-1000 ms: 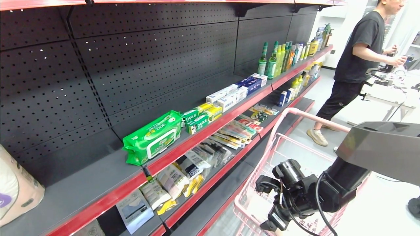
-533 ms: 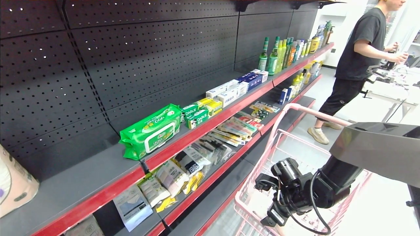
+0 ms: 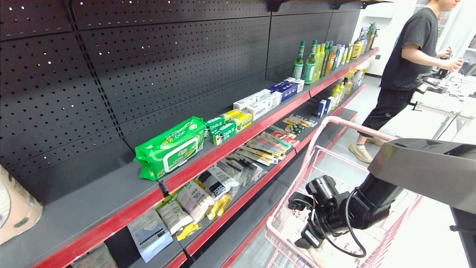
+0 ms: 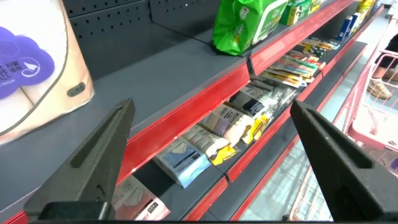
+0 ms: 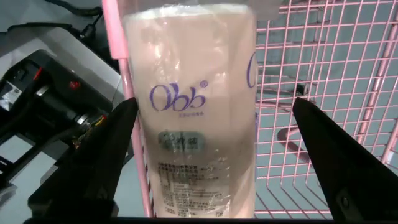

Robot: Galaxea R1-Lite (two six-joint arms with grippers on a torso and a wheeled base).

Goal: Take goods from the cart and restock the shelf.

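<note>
Right gripper [image 5: 214, 102] jaws spread wide, straddling a beige plastic-wrapped pack of paper rolls [image 5: 193, 124] that sits in the pink wire cart [image 3: 336, 124], up against one pink frame bar. One finger is at the pack's edge, contact unclear; the other is clearly off it over the mesh, so no grip. Left gripper [image 4: 211, 104] also wide, nothing between the fingers, hanging over the aisle in front of the dark grey shelf with red front lip [image 3: 93, 214]. Landmark = green soft pack of wet wipes [image 3: 170, 149], lying flat on that shelf board. Cart: in the aisle, lower than the wipes pack and off to the robot's right of it. Pale printed pack of toilet rolls [image 3: 13, 217]: same board, well apart from the wipes pack, on the robot's left. Green-and-yellow toothpaste cartons [image 3: 227, 128]: just beside the wipes pack at its other end, look to be touching it. White and blue cartons [image 3: 266, 102] come next along, then upright green bottles [image 3: 308, 67], well apart from the wipes pack. Flat sachets and pouches [image 3: 193, 201]: on the board directly under the wipes pack.
</note>
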